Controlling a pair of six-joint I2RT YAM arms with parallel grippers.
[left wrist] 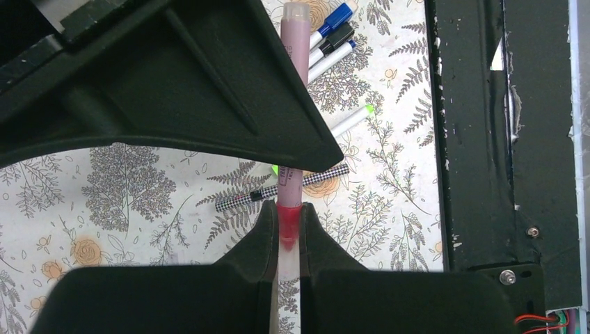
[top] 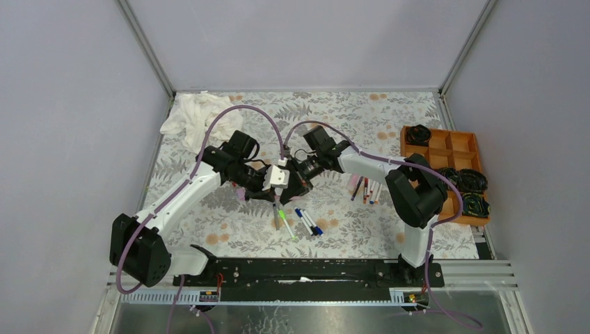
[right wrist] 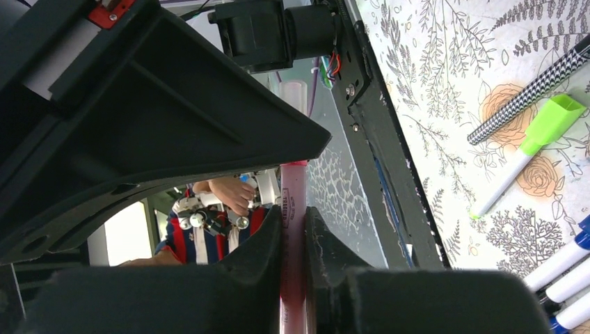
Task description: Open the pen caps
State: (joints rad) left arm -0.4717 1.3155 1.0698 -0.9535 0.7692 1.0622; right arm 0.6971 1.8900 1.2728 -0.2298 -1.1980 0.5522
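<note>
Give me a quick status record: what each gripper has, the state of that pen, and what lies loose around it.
left gripper: shut on the pink pen, at its red band
right gripper: shut on the same pink pen, on the barrel
pen state: held in the air between both arms; looks to be in one piece
loose below: green-capped pen, blue-capped pens, checkered pen
further right: pile of pens, orange tray
far left: white cloth
</note>
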